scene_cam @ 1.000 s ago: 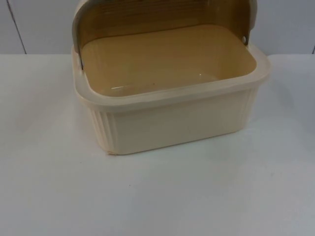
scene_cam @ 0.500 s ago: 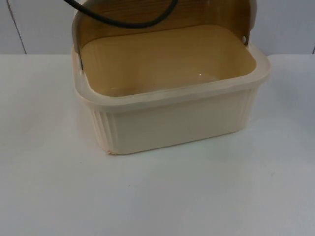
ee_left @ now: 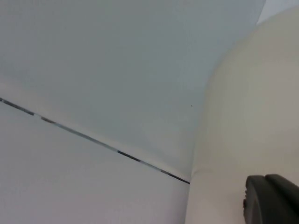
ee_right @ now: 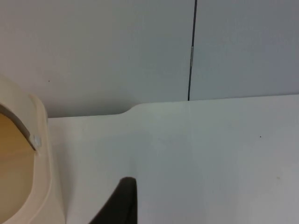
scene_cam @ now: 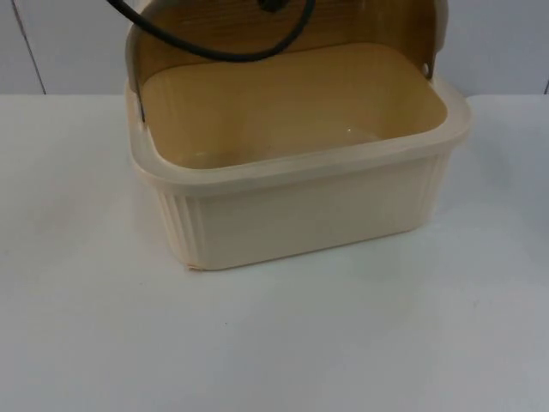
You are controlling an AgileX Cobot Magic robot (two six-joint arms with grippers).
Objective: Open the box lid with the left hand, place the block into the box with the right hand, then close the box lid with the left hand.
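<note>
Lighting: bright, even and diffuse from overhead, the white tabletop (scene_cam: 283,343) near washed out, with a soft, faint shadow beside the cream box (scene_cam: 292,197) on the picture's left and another along its front foot. Glare: small highlights on the box floor and a pale sheen along its rim; the raised amber lid (scene_cam: 223,30) reads darker, in shade. Focus: top view mildly soft overall; wrist views low in contrast, the near box wall and each dark fingertip indistinct.
</note>
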